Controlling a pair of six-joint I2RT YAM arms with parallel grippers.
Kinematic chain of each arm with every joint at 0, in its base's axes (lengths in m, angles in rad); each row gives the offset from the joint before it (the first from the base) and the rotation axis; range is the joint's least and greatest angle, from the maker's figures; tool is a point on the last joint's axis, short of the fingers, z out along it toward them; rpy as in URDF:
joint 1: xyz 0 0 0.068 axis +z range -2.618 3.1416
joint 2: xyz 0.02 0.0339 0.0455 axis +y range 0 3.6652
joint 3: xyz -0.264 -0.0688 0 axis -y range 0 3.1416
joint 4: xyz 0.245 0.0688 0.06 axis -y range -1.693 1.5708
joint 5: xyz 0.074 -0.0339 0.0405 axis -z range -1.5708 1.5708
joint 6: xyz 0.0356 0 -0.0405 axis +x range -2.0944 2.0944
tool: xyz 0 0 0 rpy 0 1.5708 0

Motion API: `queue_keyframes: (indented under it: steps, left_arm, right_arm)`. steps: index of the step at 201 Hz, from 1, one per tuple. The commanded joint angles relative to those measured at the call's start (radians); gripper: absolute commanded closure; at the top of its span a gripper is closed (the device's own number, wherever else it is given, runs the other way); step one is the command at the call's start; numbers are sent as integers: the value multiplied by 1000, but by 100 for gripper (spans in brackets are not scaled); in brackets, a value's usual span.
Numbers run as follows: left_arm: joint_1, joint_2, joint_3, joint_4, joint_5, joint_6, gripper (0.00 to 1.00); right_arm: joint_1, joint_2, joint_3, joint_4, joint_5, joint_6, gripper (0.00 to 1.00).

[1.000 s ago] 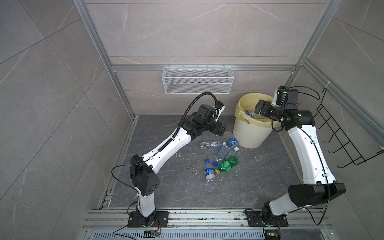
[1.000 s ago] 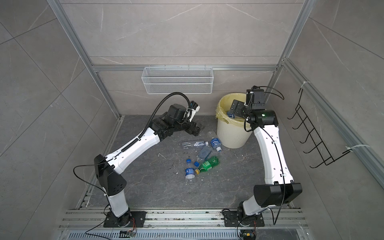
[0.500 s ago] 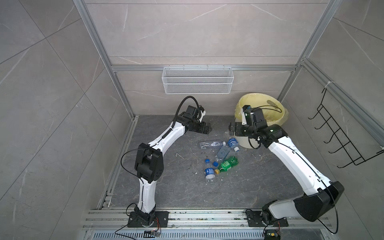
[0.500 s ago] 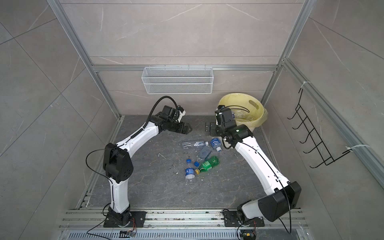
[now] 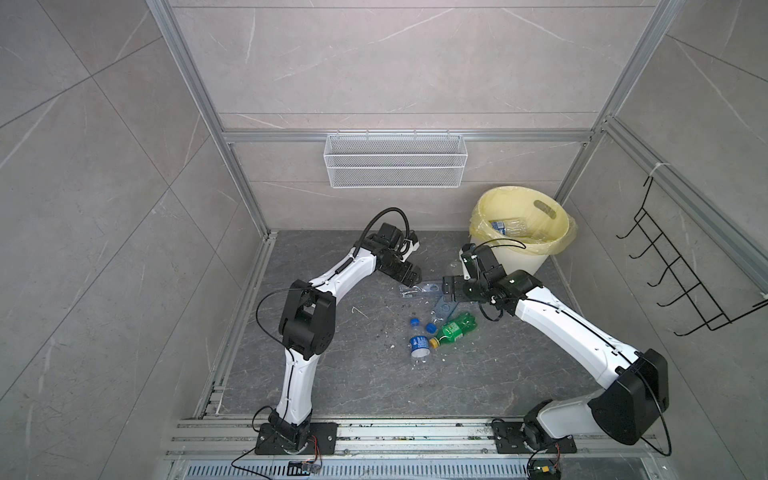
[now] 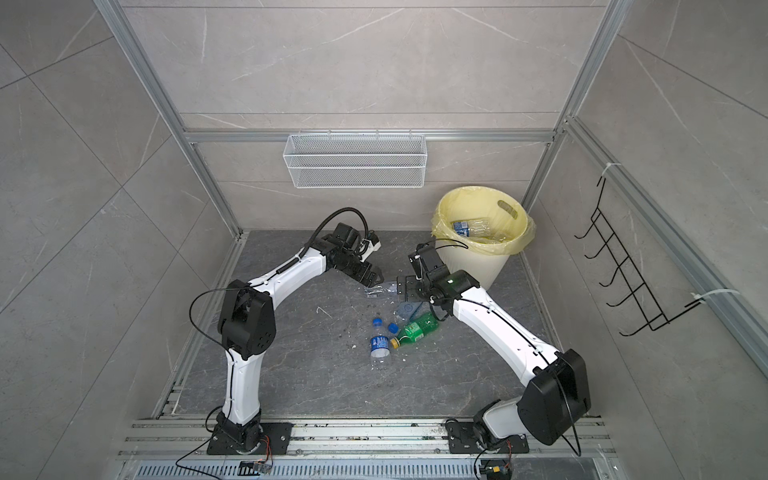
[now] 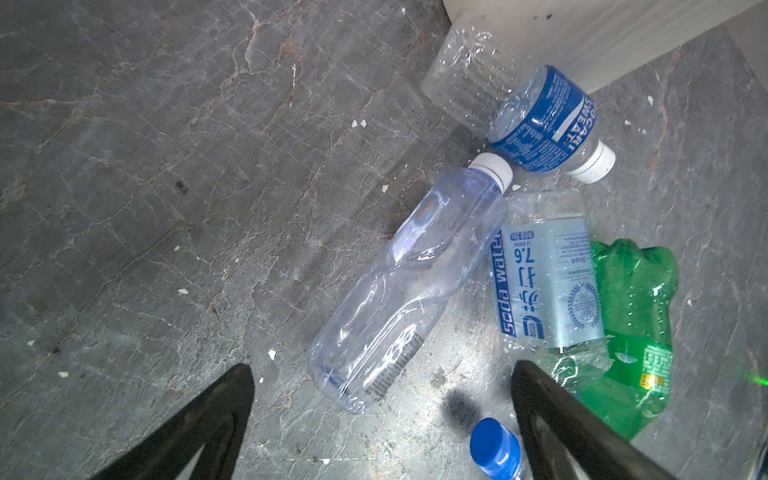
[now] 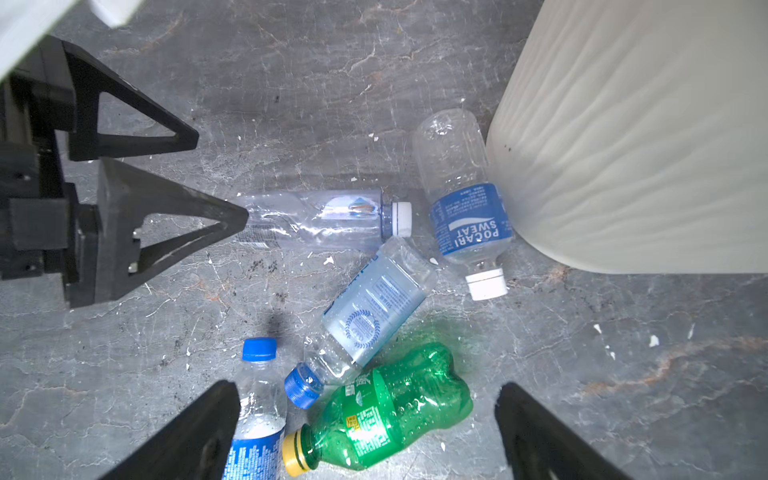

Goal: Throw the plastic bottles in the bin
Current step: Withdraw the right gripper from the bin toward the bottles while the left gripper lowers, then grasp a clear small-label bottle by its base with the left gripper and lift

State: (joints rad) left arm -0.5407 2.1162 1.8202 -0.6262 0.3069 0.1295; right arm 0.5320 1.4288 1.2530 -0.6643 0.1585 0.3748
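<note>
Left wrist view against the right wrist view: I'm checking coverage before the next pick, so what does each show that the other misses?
Only left wrist: the soda-water bottle's lettering, readable. Only right wrist: the left gripper from outside, a fingertip in front of the clear bottle's base; the green bottle's yellow cap; the blue-capped water bottle's label. Both: all five bottles and the bin's wall.

I've got both arms stretched low, bent at elbows. Left gripper and right gripper nearly tip-to-tip, jaws spread wide.
</note>
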Motion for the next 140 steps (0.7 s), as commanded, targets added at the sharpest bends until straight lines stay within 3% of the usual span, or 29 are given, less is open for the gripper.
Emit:
queue_keyframes:
  steps: [1, 65, 140]
  left_arm:
    - [0, 27, 14, -23, 36, 100, 1]
    - [-14, 111, 75, -50, 10, 147, 3]
    - [-62, 159, 73, -18, -123, 186, 5]
  right_arm:
    - [1, -32, -11, 23, -17, 30, 1]
    - [2, -28, -15, 32, -43, 42, 0]
    - [1, -24, -27, 40, -50, 50, 0]
